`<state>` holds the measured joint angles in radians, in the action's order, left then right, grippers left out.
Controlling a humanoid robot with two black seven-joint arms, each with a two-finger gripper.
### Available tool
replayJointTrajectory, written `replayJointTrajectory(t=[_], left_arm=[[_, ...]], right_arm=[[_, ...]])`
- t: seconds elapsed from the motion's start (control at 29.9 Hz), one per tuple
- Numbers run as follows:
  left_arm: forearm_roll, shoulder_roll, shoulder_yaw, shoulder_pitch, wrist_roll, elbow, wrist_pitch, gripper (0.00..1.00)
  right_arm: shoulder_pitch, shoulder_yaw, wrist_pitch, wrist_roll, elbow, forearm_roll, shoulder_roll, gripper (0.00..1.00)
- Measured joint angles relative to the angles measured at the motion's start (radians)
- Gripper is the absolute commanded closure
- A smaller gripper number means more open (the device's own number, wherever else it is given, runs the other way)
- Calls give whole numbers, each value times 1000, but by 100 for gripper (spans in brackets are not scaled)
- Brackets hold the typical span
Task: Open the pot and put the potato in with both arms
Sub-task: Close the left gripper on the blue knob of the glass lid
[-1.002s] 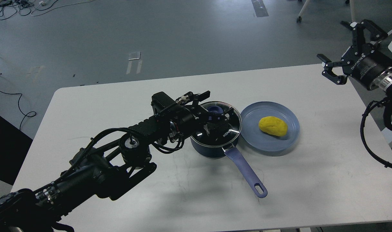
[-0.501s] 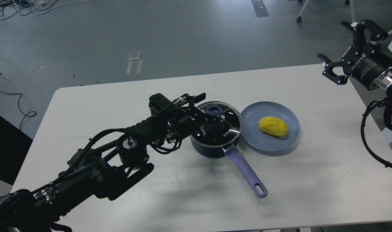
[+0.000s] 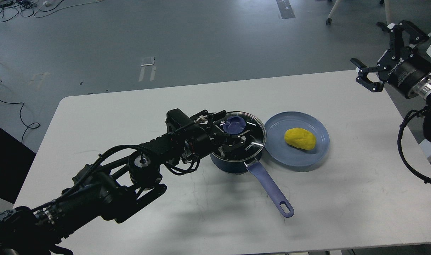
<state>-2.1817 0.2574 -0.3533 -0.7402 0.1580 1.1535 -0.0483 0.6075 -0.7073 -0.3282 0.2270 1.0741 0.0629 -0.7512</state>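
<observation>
Pot (image 3: 236, 161), a small dark navy saucepan, sits near the middle of our white rectangular table (image 3: 95, 117), with its round glass lid (image 3: 252, 140) on top and its long lavender-blue handle (image 3: 270, 189) pointing toward us and to the right, the hole at its end held up above the tabletop. Our left gripper (image 3: 233, 136), at the end of our black jointed left arm (image 3: 105, 191) that comes in from the lower left, is low over the lid, its dark fingers (image 3: 233, 147) spread around the lid's blue knob (image 3: 234, 124); the knob shows in the gap, and we cannot tell whether any finger touches it, so we call this hand released, not clamped. Just to the right of the pot, close to its rim, lies a flat light-blue round plate (image 3: 309, 159), and on it rests the smooth bright yellow oval potato (image 3: 300, 138), slightly right of the plate's centre. Our right gripper (image 3: 381, 56) hangs high above the table's far right corner, well apart from the potato and the pot, with its black fingers (image 3: 366, 76) splayed wide and nothing between them; its body bears the ROBOTIQ lettering, and a silver wrist ring (image 3: 425, 88) shows behind it. Beyond the table spreads a grey floor (image 3: 201, 42) with loose black cables (image 3: 10, 102) at the left.
</observation>
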Motion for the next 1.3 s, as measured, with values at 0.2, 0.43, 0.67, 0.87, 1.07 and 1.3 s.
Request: replayJointTrajectory(t=[0.2,0.43,0.67,0.87,1.07,1.3], left_arm=[[0,-3,3,-1,0,-11,2,2],[0,-10,4,-1,-1,-33,2,2],[0,-15,4,2,-1,-40,2,2],[0,-17,4,2,-1,-43,2,13],[0,-19,4,4,-3,-53,2,24],[0,-21,3,7,-3,-56,2,36]], right_arm=[[0,0,-1,0,-7,-1,-1,0],[-1,2,-2,0,-11,-1,-2,0],[-3,3,-2,0,-12,-1,-8,0],[-12,3,-2,0,-13,-2,-8,0],[-14,7,-2,0,-14,-2,-8,0],[-14,12,-3,0,-35,-2,-8,0]])
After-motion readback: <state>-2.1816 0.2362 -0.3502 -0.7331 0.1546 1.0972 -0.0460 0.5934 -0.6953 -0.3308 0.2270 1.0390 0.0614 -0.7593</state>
